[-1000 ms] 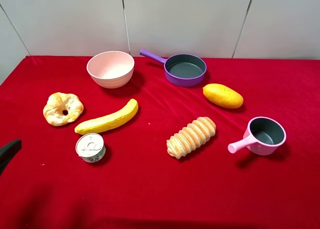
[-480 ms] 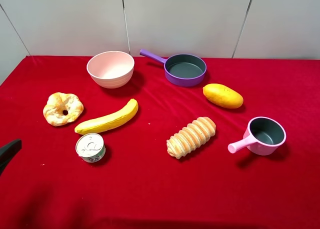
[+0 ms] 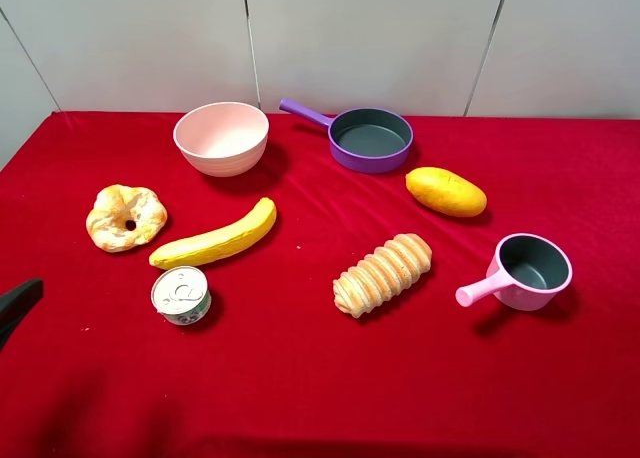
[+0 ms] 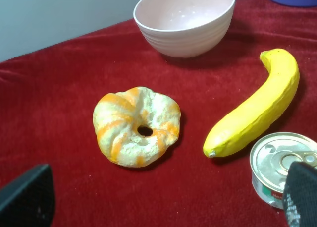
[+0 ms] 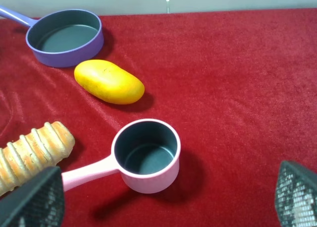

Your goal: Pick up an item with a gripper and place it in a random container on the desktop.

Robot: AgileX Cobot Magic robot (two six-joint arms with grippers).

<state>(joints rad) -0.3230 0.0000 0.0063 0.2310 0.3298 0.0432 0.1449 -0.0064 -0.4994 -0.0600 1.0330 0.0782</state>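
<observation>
The item, a smooth yellow-orange mango [image 3: 446, 191] [image 5: 109, 82], lies on the red desktop [image 3: 300, 378] right of centre. Just behind it and to its left stands the container, a purple frying pan [image 3: 370, 138] [image 5: 64, 37] with a dark grey inside. My right gripper [image 5: 163, 202] is open, with nothing between its fingers. It sits back from the mango, on the near side of the pink saucepan, and does not show in the high view. My left gripper [image 4: 163, 207] is open too, over the cloth near the doughnut-shaped bread. Only a black tip [image 3: 15, 306] of it shows at the left edge.
A pink saucepan [image 3: 525, 270] [image 5: 146, 155] stands at the right and a ribbed bread loaf [image 3: 383, 273] [image 5: 32, 155] in the middle. On the left are a banana [image 3: 215, 236] [image 4: 257, 105], a tin can [image 3: 181, 295] [image 4: 280, 165], a ring-shaped bread [image 3: 125, 216] [image 4: 136, 125] and a pale pink bowl [image 3: 221, 136] [image 4: 184, 19].
</observation>
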